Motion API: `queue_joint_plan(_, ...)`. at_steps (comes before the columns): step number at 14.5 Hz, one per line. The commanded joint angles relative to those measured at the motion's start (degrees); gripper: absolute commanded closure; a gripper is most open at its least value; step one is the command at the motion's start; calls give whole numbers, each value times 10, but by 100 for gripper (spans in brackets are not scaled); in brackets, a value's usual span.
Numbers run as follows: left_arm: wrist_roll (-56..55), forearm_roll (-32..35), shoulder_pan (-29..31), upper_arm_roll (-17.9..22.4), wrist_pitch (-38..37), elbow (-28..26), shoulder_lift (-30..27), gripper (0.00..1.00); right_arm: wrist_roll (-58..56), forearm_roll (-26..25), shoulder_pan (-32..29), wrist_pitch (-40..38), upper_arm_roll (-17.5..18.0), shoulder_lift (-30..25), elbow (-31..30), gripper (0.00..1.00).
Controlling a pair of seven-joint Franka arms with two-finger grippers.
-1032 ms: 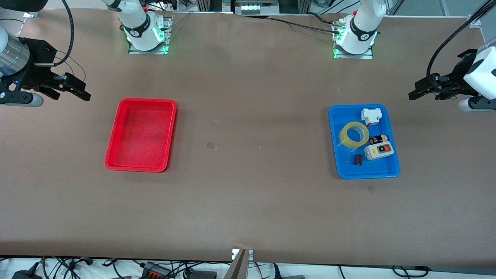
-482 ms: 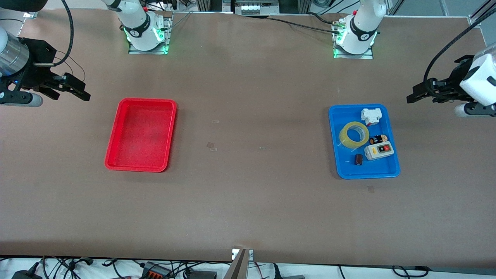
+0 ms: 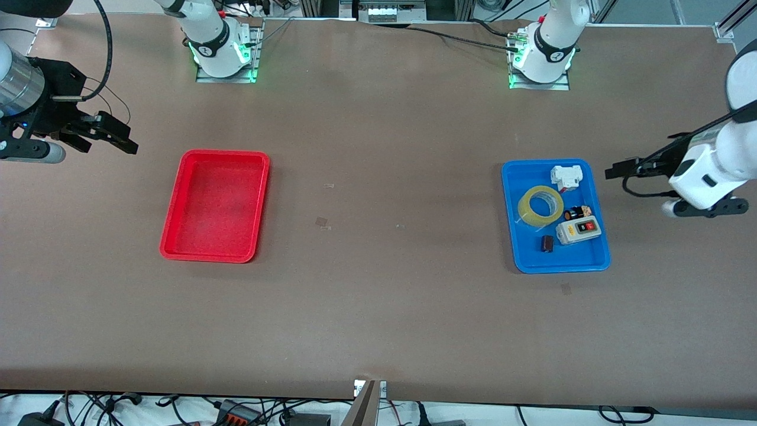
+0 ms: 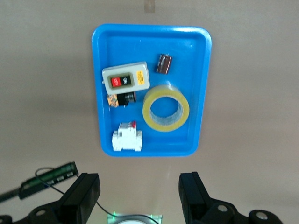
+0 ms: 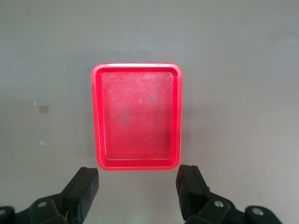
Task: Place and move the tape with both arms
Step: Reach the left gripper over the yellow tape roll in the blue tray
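You are looking at a plain brown table [image 3: 378, 307]. Toward the frame's right, a blue tray [image 3: 591, 260] is showing a yellowish translucent tape [image 3: 540, 205], a grey box [image 3: 578, 230] with red and black buttons, a white block [image 3: 566, 176] and a small dark piece [image 3: 547, 243]. At the frame's left, a red tray [image 3: 216, 204] is showing uniform red. Both grippers are appearing black: left gripper [image 4: 139, 193], right gripper [image 5: 138, 189].

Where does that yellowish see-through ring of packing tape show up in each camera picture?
Front view: the yellowish translucent tape roll lies in the blue tray.
Left wrist view: same roll, in the tray.
Right wrist view: not in it; only the red tray.
Shared landmark: the grey box with red and black buttons beside the roll.
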Motion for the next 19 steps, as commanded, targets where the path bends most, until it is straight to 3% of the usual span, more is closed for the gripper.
queue_joint_plan(1,1,11,-4,-4,82,-76,-15,0,-3,1,0,-1,1,2,6,2)
queue_joint_plan(7,0,11,-11,-12,249,-211,-15,0,2,0,1,-2,1,3,6,2)
queue_joint_plan(11,0,11,-11,-13,322,-276,-11,0,2,1,1,-2,1,3,7,2)
queue_joint_plan(19,0,11,-24,-13,357,-289,55,0,6,3,0,-4,1,4,7,2)
